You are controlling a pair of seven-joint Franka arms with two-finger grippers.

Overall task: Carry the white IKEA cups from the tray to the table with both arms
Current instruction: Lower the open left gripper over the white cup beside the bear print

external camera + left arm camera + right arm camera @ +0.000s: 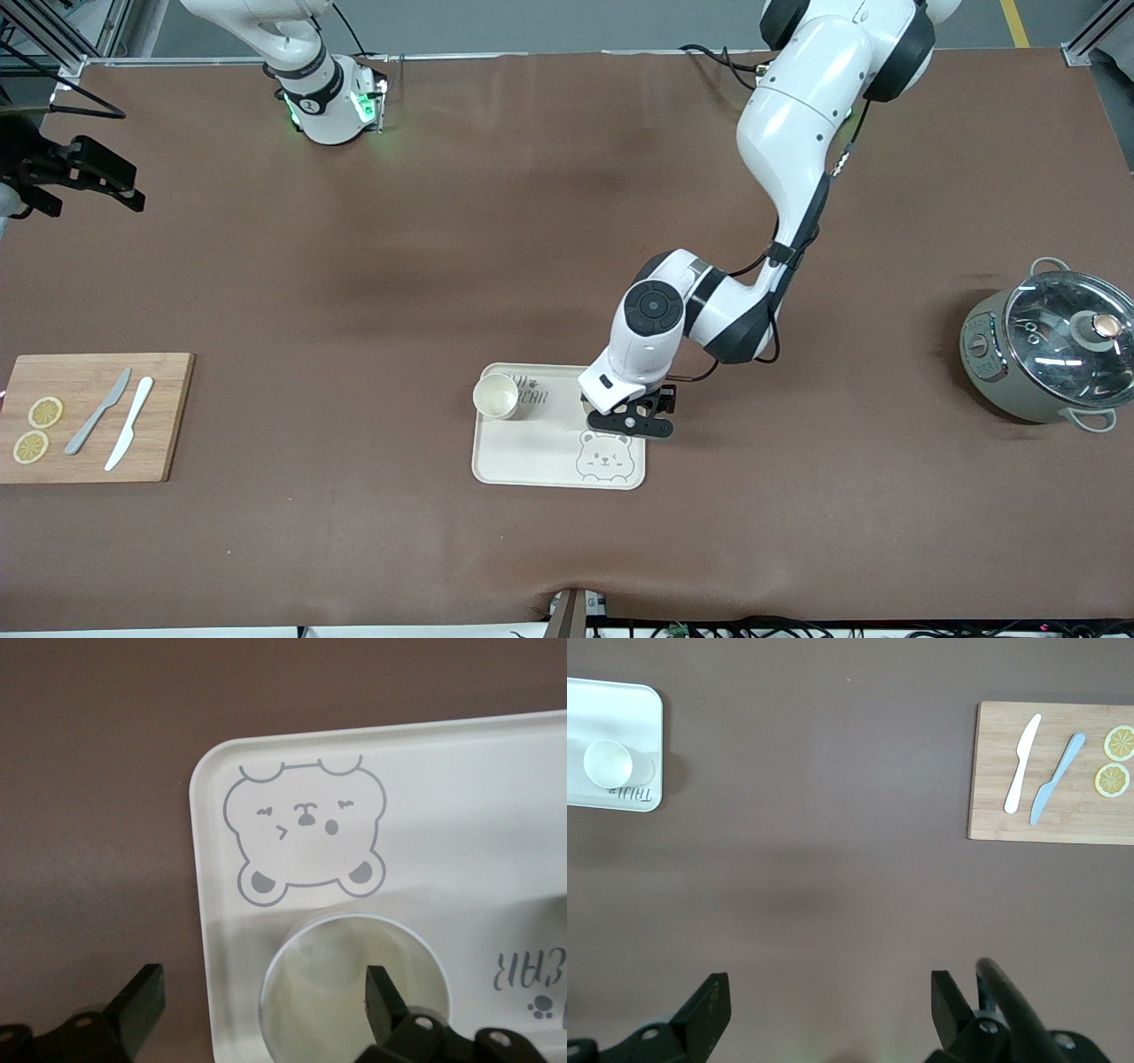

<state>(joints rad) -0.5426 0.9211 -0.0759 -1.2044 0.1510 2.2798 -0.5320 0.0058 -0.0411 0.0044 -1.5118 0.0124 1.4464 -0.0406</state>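
left pincer (631, 424) spread open, one finger dipped in a cup (354, 988) on tray (532, 461) | right pincer (824, 1014) open, parked over desk (443, 248) | other cup (495, 395) also on tray | cups judged light, stiff, slick; best gripped across the rim wall

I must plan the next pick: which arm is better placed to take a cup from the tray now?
Left. The left gripper hangs open over the tray, its fingers straddling one cup's rim. The right gripper waits open above bare table.

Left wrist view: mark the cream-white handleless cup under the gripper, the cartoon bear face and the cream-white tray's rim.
Cream-white cup (328, 992), left wrist view, inside of cup.
Bear face (306, 828), left wrist view, its muzzle.
Cream-white tray (202, 904), left wrist view, raised rim.
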